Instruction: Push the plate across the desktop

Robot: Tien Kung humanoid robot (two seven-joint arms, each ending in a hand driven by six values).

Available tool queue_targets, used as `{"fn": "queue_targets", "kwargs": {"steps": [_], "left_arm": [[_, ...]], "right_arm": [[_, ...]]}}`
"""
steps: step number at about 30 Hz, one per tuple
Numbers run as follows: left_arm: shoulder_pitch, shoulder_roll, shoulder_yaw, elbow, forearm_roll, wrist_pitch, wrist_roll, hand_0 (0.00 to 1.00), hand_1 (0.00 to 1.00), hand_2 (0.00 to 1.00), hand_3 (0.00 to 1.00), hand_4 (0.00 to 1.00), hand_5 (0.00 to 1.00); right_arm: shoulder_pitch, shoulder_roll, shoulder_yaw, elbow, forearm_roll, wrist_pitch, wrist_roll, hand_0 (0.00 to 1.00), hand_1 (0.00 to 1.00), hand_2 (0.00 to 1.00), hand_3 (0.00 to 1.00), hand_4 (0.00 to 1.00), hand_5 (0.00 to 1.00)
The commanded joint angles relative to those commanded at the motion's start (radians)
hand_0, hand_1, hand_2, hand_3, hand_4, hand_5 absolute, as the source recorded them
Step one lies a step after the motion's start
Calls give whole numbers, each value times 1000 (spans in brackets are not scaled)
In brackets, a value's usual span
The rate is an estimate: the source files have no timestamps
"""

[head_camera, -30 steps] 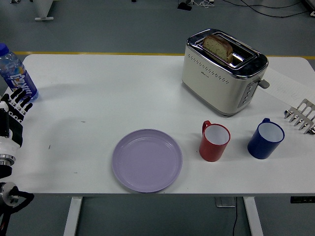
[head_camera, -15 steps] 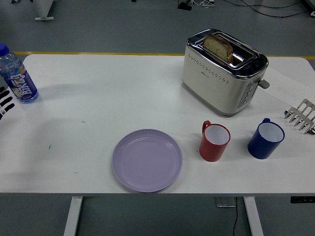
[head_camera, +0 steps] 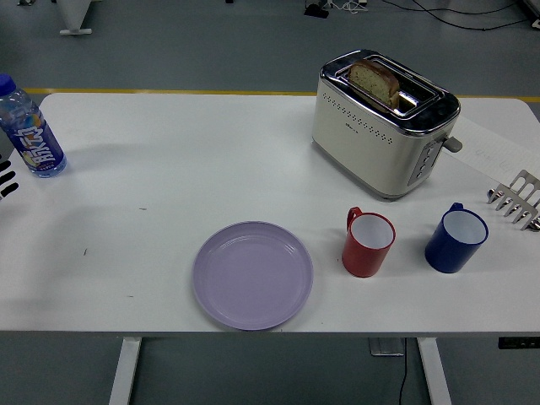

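1. One lilac plate (head_camera: 252,274) sits at the table's (head_camera: 169,169) six o'clock edge, nine o'clock of the red mug (head_camera: 368,244).
2. Probably light, stiff plastic that slides easily; push its raised rim.
3. Left hand (head_camera: 6,178) barely shows at nine o'clock; finger state unclear.

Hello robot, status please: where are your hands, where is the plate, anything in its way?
Left hand barely showing at left edge. Purple plate untouched near front edge. Red mug close on its right.
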Motion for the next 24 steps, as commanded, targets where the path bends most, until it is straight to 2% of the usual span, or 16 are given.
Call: {"fn": "queue_targets", "kwargs": {"steps": [24], "left_arm": [[2, -3, -10, -12, 10, 2, -2, 772, 791, 780, 727, 583, 998]], "right_arm": [[12, 0, 7, -1, -9, -2, -4, 694, 654, 756, 741, 484, 483]]}}
